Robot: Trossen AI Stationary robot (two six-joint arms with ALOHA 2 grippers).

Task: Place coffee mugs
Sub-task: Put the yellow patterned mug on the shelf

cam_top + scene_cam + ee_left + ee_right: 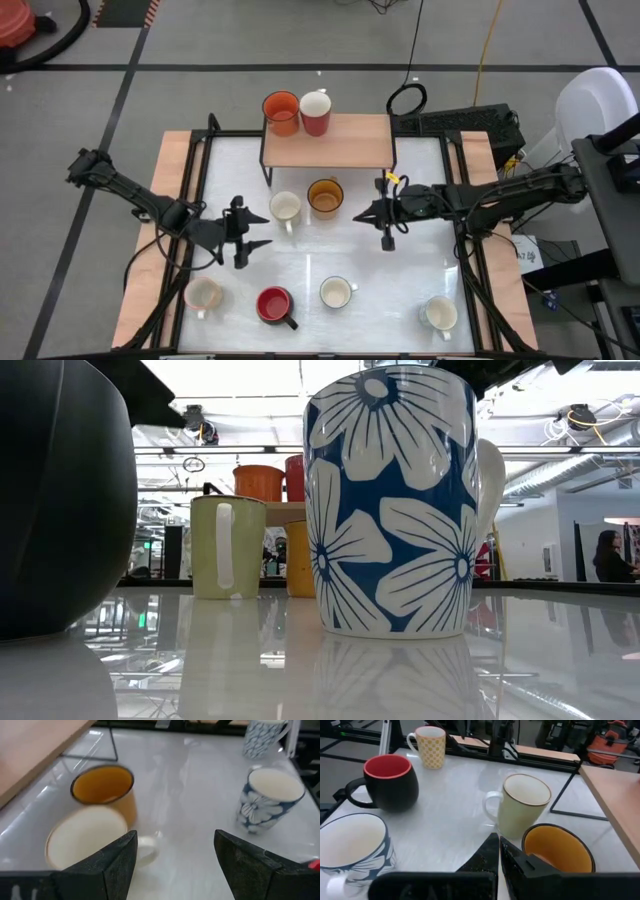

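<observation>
An orange mug [281, 112] and a red mug [315, 112] stand on the wooden shelf [350, 140]. The other mugs stand upright on the table. A cream mug [285, 208] and an amber mug [325, 196] are side by side in front of the shelf. My left gripper [265, 230] [175, 840] is open, level, just left of the cream mug [85, 837], whose handle [147, 851] lies close by one finger. My right gripper [360, 215] [498, 840] is shut, right of the amber mug [557, 850].
Along the near side stand a yellow-checked mug [203, 294], a black mug with a red inside [274, 304], a blue-flowered mug [337, 292] and another patterned mug [439, 314]. The shelf's thin black legs [266, 170] stand by the cream mug. Bare table lies between the two rows.
</observation>
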